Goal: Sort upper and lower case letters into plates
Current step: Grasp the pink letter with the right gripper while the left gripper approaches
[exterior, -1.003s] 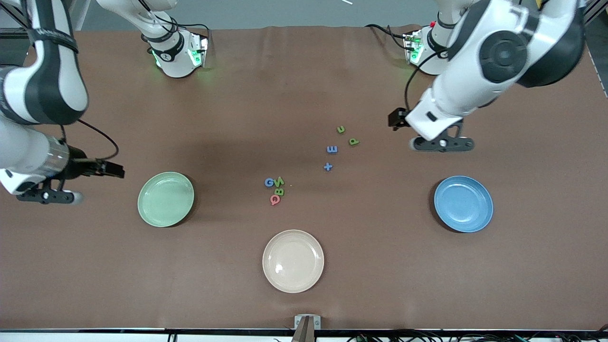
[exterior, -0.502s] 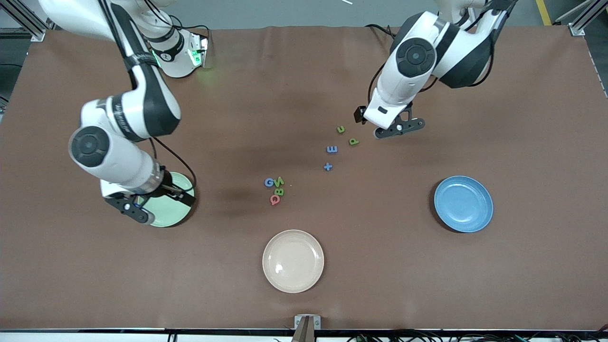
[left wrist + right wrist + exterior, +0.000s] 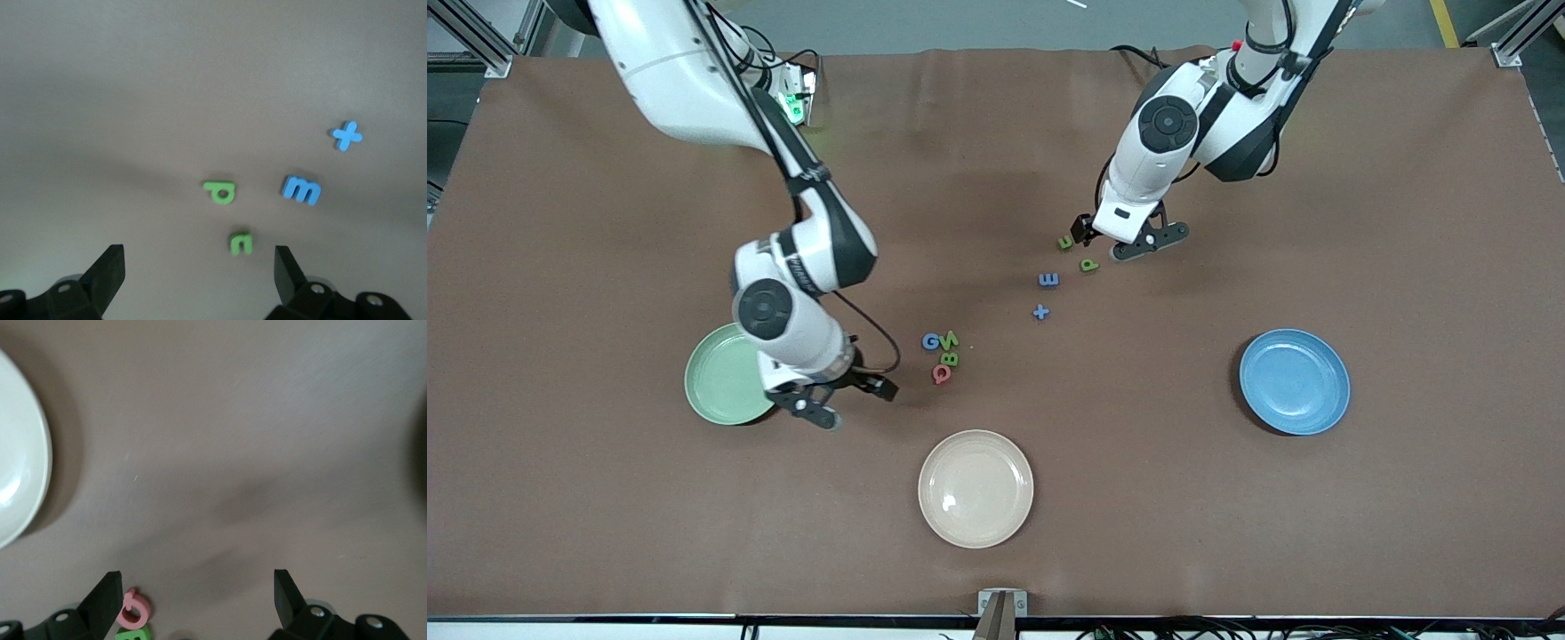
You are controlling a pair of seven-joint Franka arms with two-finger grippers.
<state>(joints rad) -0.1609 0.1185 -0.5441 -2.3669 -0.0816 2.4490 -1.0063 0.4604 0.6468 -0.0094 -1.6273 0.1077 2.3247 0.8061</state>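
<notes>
In the middle of the frame, the letters [image 3: 943, 354] lie in two loose groups on the brown table [image 3: 1405, 498], none on the green plate [image 3: 716, 378] or blue plate [image 3: 1294, 380]. The left gripper [image 3: 1129, 242] hangs open beside the upper group. The right gripper [image 3: 827, 400], also open, hangs between the green plate and the lower group. A beige plate [image 3: 975, 488] sits lower centre.

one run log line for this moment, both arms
left gripper: open, over table beside green n | right gripper: open, over table between green plate and red Q | letters: none picked | blue plate: no letters
</notes>
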